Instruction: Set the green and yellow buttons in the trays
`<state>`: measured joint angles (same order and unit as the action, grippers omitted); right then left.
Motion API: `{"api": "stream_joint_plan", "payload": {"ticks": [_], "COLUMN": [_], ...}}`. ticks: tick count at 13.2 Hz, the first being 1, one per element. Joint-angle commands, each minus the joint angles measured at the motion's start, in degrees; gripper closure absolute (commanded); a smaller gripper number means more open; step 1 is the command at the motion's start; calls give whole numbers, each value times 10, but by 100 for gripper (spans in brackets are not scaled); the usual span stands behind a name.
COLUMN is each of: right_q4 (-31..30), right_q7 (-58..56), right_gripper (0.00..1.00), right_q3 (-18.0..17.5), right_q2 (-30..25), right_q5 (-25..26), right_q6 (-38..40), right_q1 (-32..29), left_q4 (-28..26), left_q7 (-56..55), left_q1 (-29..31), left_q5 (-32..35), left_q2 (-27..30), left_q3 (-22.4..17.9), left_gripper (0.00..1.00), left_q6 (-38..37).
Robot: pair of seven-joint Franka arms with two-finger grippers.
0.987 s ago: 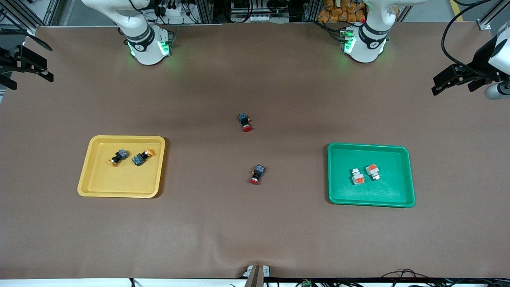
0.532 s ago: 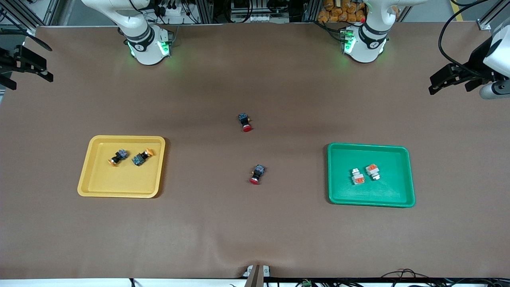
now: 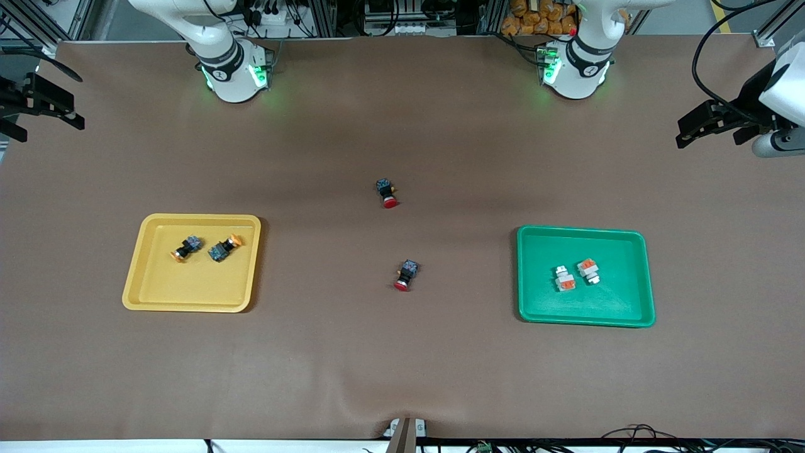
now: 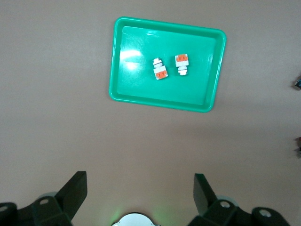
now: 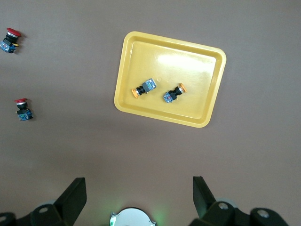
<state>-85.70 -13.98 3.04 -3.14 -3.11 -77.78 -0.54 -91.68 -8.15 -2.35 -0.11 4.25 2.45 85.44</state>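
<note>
- Front view: the sorting is looking finished. Two yellow-capped buttons (image 3: 202,246) are lying side by side in the yellow tray (image 3: 151,290), and two white-and-orange buttons (image 3: 576,275) are lying side by side in the green tray (image 3: 629,311), each colour kept with its matching tray. Two red-capped buttons (image 3: 396,233) are sitting out on the bare worktop (image 3: 402,365) between the trays, one nearer the camera than the other, and I judge they are being left there because the task does not name them. The left gripper (image 3: 710,123) is hanging over the worktop edge at the left arm's end, well apart from the green tray; the right gripper (image 3: 44,104) is hanging over the right arm's end, well apart from the yellow tray. Both arms seem to be waiting.
- Left wrist view: the left gripper (image 4: 140,195) is standing with its fingers wide apart and holding nothing. The green tray (image 4: 123,89) with its two buttons (image 4: 170,67) is lying well below and out ahead of it, nothing between them.
- Right wrist view: the right gripper (image 5: 139,195) is likewise spread apart and empty. The yellow tray (image 5: 197,61) and its two buttons (image 5: 159,91) are lying well clear of the fingers, with the red-capped pair (image 5: 16,75) off to one side of the tray.
</note>
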Motion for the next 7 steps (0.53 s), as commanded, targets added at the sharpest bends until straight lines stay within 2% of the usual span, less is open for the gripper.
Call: {"api": "stream_joint_plan", "payload": {"ticks": [1, 7], "right_q4": [3, 4], "right_q7": [-3, -3], "right_gripper": [0, 0], "right_q3": [2, 1], "right_q2": [4, 4], "right_q5": [11, 10], "right_q6": [5, 4], "right_q1": [2, 3], "left_q4": [35, 48], "left_q7": [9, 2], "left_q1": [2, 2], "left_q5": [0, -1], "left_q2": [0, 3], "left_q3": [-4, -4], "left_gripper": [0, 0], "left_q6": [-29, -55]}}
